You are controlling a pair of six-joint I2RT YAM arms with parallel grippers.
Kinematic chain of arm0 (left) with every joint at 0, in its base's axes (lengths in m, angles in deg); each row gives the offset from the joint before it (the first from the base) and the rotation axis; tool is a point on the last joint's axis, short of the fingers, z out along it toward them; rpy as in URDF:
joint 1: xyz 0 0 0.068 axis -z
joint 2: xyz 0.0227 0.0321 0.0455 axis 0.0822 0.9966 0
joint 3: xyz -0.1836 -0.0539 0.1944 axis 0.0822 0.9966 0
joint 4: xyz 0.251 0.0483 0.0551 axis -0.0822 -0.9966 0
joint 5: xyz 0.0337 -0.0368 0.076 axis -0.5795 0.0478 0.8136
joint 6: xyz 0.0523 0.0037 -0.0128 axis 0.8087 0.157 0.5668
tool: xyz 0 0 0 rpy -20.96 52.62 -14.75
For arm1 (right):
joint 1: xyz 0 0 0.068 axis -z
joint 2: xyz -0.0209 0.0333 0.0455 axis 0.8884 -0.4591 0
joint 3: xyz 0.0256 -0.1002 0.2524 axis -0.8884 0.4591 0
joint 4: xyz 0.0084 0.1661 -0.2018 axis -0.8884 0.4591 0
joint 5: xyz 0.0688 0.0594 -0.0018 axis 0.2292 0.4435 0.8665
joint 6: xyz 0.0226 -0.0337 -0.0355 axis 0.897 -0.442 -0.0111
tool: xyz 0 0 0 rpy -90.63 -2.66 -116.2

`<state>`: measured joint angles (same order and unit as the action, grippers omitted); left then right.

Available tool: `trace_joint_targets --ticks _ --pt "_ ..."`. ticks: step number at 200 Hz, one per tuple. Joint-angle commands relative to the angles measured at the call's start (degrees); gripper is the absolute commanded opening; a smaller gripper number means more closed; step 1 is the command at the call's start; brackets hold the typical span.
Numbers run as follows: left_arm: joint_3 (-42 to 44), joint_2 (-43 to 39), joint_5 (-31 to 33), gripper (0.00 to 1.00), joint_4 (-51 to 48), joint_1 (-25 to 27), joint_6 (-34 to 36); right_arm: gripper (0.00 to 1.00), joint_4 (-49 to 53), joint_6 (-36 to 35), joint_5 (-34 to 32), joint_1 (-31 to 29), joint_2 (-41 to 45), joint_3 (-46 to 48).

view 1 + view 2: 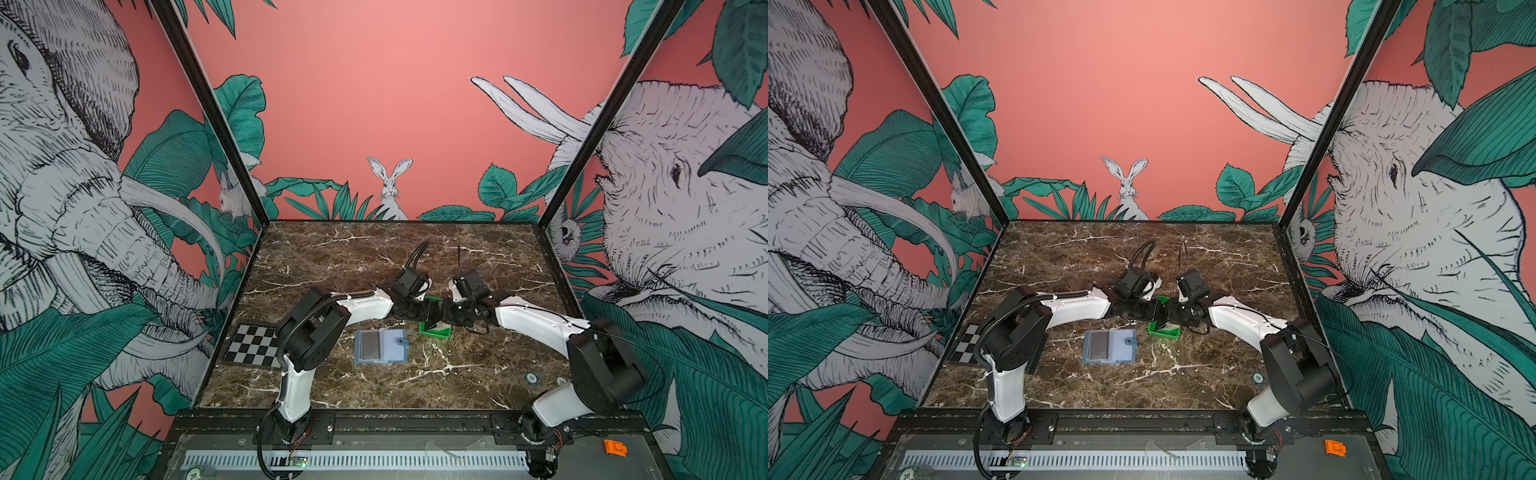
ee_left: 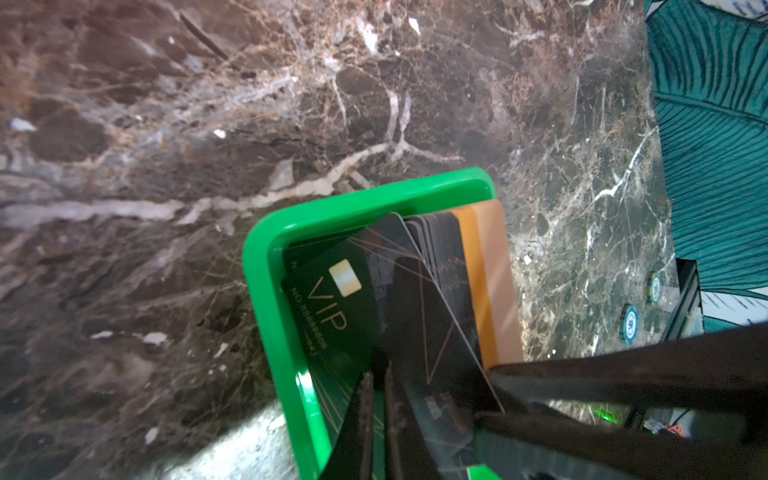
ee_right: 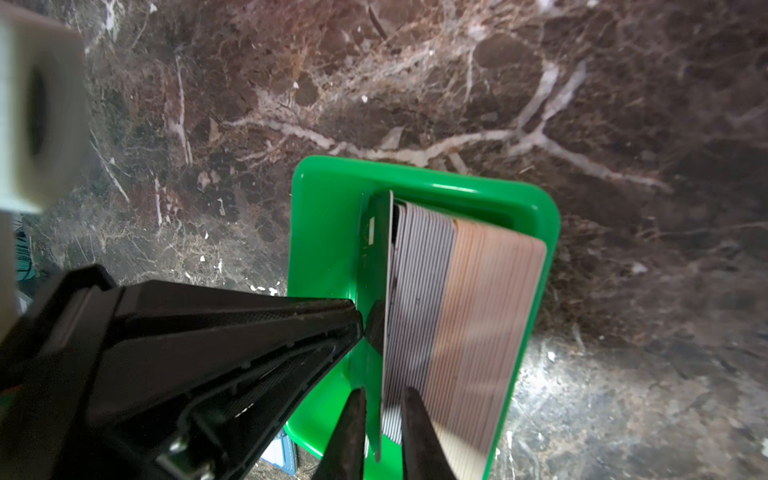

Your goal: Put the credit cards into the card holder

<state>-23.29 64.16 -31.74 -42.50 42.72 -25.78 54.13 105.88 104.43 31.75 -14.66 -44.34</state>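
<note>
Left gripper [image 3: 358,325], its jaws drawn almost together, presses against the face of a dark card [image 3: 374,257] standing on edge in the green tray [image 3: 324,232], as seen from the right wrist. The right gripper [image 3: 383,394] straddles the same card from the opposite side, one finger on each face. Its jaws are narrow, but a sliver of gap shows on one side, so a firm grip cannot be confirmed.

In both top views the two grippers meet nose to nose above the tray, near the middle of the marble table [image 1: 374,257].

The remaining credit cards [image 3: 457,311] stand packed on edge in the tray. The grey ones sit just beside the dark card and the tan ones beyond them. From the left wrist, a black VIP card [image 2: 332,303] with a chip leans in the tray. Whether it is the same card is unclear.

The card holder [image 1: 380,347] lies open and flat on the table at about 7 o'clock from the tray, near it but not touching. A grey card [image 1: 368,345] shows in the half toward 9 o'clock, and the snap tab [image 1: 402,341] sits at the 3 o'clock edge. A checkerboard plate [image 1: 253,345] lies at 9 o'clock from the holder by the table's edge, partly hidden behind the left arm.
</note>
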Motion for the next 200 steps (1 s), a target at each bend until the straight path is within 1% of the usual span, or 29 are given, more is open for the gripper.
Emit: trace_joint_targets --ticks 1,34,67,93,129,151,163,186,200 --pt "1.4 0.4 0.2 0.11 -0.2 0.3 -0.6 0.14 -1.6 0.6 0.1 -0.5 -0.4 -0.2" --pt "2.2 -1.0 0.4 0.11 0.1 0.2 -0.6 0.07 -2.0 1.9 -1.6 -0.6 0.3 0.6" --pt "5.3 -7.4 2.4 0.11 0.7 0.2 -0.8 0.03 -2.2 3.9 -2.4 -0.6 3.1 1.5" --pt "8.3 -12.1 1.3 0.14 2.5 0.2 -2.1 0.01 -0.6 5.0 -3.2 -0.6 6.1 1.9" --pt "16.2 -20.4 -0.7 0.17 8.6 0.2 -5.7 0.0 0.4 6.3 -3.5 -0.5 12.3 4.2" --pt "22.2 -25.4 -1.8 0.18 13.4 0.1 -8.5 0.0 -0.5 4.9 -1.7 -0.6 16.6 5.8" --pt "25.8 -27.8 -2.6 0.21 17.3 0.1 -10.6 0.0 -1.2 4.2 -0.8 -0.7 19.3 6.8" --pt "31.8 -31.4 -7.0 0.24 24.0 -0.9 -15.3 0.0 -3.6 3.6 1.9 -0.7 24.0 9.1" --pt "35.4 -33.5 -10.1 0.25 29.9 -1.7 -18.6 0.0 -6.0 4.2 4.1 -0.7 26.6 10.9"
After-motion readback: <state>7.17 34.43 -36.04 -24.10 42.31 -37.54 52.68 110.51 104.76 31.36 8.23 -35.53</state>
